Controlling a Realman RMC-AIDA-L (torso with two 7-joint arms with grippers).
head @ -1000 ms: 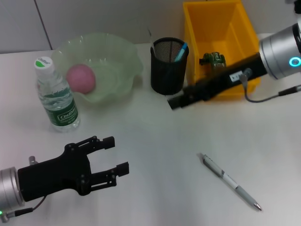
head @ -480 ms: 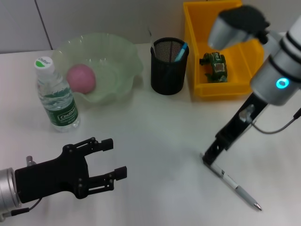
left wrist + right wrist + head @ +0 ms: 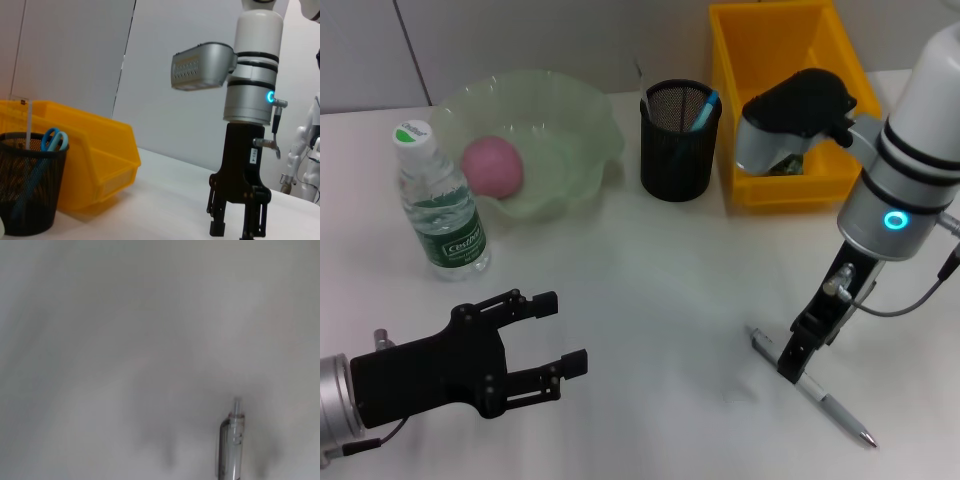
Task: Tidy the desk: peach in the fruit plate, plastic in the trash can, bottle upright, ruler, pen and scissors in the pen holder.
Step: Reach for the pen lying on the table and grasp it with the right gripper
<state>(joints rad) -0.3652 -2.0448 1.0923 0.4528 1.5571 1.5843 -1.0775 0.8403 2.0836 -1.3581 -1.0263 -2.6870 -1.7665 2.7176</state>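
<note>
A silver pen (image 3: pixel 815 392) lies on the table at the front right. My right gripper (image 3: pixel 790 366) points straight down over the pen's upper end, open, with one finger on each side of it. The left wrist view shows the same right gripper (image 3: pixel 235 229) with a gap between its fingers. The pen's clip end (image 3: pixel 231 445) shows at the bottom of the right wrist view. The pink peach (image 3: pixel 492 166) rests in the green fruit plate (image 3: pixel 575 105). A water bottle (image 3: pixel 440 200) stands upright. Blue scissors (image 3: pixel 704 108) stick out of the black mesh pen holder (image 3: pixel 677 150). My left gripper (image 3: pixel 563 330) hovers open at the front left.
The yellow bin (image 3: pixel 790 55) stands at the back right, behind the right arm, and a bit of green plastic (image 3: pixel 782 167) shows inside it. A thin clear strip (image 3: pixel 29 117) rises from the pen holder (image 3: pixel 30 190).
My right arm swung from over the yellow bin down to the pen and now stands vertical over it. The left gripper barely shifted.
</note>
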